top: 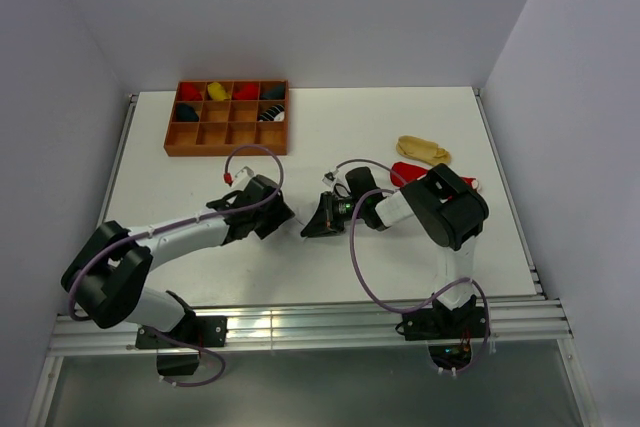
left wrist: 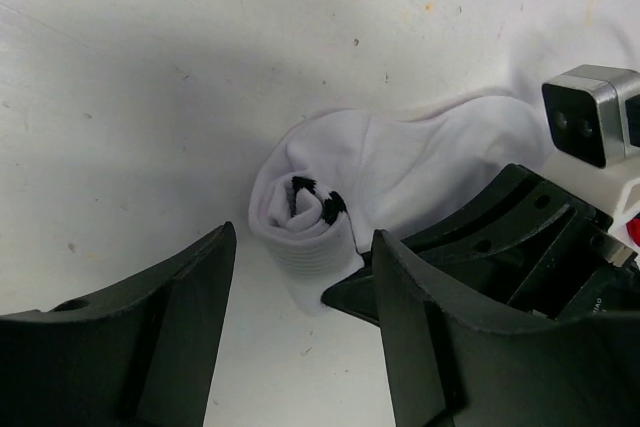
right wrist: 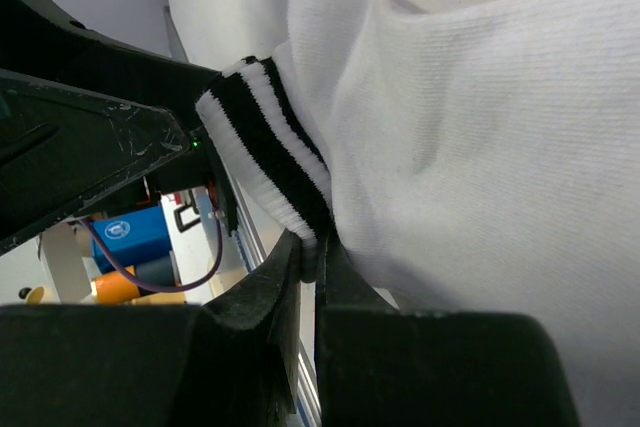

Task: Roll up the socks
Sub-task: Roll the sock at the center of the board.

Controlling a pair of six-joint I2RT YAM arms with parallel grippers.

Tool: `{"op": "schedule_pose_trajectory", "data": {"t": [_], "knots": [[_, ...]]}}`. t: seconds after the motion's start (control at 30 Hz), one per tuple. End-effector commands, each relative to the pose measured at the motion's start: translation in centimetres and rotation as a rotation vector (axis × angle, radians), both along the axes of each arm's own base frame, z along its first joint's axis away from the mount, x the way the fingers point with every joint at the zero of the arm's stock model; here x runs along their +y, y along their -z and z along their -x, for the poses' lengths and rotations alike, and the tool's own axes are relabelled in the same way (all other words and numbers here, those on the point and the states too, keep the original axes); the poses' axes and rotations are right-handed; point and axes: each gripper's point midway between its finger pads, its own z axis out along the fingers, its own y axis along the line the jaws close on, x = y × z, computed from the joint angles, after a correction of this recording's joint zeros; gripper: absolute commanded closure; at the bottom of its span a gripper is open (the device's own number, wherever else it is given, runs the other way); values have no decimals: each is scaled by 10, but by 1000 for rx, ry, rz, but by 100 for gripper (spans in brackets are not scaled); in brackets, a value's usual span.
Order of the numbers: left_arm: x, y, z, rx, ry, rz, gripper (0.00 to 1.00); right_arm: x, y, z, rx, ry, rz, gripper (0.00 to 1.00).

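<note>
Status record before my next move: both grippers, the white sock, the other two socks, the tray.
white sock: one end rolled up, the rest loose on the table
left gripper: open, jaws apart, the rolled end just ahead of them
right gripper: shut, pinching the white sock by its black-striped cuff
tan sock: unrolled, far right
red sock: unrolled, next to the tan sock, partly hidden by the right arm
tray: far left, some compartments filled

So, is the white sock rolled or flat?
Partly rolled. The sock's cuff end is curled into a spiral, black stripes at its centre; the rest lies unrolled. The right gripper is shut on it.
</note>
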Motion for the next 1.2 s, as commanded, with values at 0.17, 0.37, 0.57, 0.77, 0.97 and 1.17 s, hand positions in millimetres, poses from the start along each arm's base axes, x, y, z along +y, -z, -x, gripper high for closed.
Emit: {"op": "schedule_pose_trajectory", "data": {"t": [0.17,0.37,0.57,0.77,0.97,1.17], "knots": [[-12,15,0,32,41,-7,45,-19,42,7,104,66,130,100],[-11,33,8,89,65,-52,58,-20,40,4,88,67,136,100],[-12,41,11,116,95,-98,83,-20,32,-4,26,68,143,100],[-11,44,10,122,123,-170,100,-27,4,-16,-120,76,185,82],[-11,49,12,141,138,-199,100,-49,-30,-45,-295,184,326,67],[-14,42,9,122,153,-208,100,-82,-18,-76,-316,320,542,66]]}}
